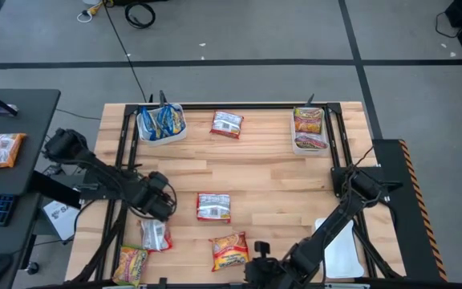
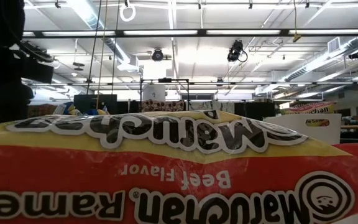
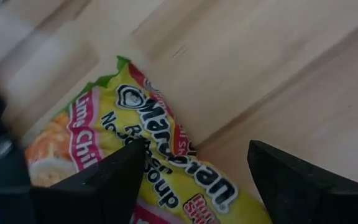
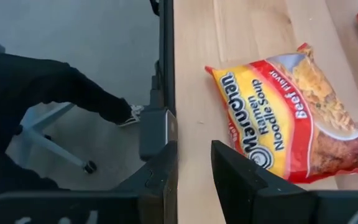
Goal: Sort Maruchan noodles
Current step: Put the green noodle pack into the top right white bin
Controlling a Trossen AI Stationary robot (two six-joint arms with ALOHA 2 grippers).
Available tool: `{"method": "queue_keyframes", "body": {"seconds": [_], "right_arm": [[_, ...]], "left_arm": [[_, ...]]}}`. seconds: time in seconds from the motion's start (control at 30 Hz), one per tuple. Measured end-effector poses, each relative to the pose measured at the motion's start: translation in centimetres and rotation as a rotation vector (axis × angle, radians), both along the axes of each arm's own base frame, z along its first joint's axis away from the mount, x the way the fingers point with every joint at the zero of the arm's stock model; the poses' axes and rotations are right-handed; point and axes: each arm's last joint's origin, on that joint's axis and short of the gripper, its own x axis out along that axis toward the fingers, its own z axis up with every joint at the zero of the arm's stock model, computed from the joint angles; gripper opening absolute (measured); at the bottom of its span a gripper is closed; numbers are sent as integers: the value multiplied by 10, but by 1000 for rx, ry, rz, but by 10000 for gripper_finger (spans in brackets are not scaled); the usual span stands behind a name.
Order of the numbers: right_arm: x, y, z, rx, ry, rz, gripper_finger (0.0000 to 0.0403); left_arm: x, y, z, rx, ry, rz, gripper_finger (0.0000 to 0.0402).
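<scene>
Five loose noodle packets [image 1: 213, 206] lie on the table [image 1: 271, 172]; three white trays [image 1: 160, 132] stand there, two holding more packets; two robot arms [image 1: 107, 178] reach in.

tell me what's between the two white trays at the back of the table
One silver-white packet lies on bare wood between the left tray and the right tray, touching neither; the high view shows it.

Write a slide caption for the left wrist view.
Left hand holding a Lime Chili Maruchan packet above the wooden table.
</scene>
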Motion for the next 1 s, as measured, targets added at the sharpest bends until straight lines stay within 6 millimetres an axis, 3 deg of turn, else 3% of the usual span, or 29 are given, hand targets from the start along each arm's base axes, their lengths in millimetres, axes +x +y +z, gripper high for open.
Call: {"method": "queue_keyframes", "body": {"seconds": [0.23,0.37,0.47,0.6,0.73,0.87,1.0], "right_arm": [[-4,0,-2,-28,13,-16,102],[1,-5,-1,-12,3,-73,102],[5,-8,-1,20,9,-87,102],[6,-7,-1,68,27,-87,102],[6,-7,-1,85,36,-84,102],[6,-6,-1,86,35,-82,102],[6,-6,-1,83,30,-78,102]], "left_arm": [[44,-19,19,-58,-329,-199,288],[75,-35,43,-135,-588,-441,288],[85,-43,64,-159,-648,-565,288],[75,-45,92,-93,-520,-627,288],[56,-40,107,-3,-312,-598,288],[35,-33,106,-20,-107,-507,288],[16,-24,90,-78,112,-425,288]]}}
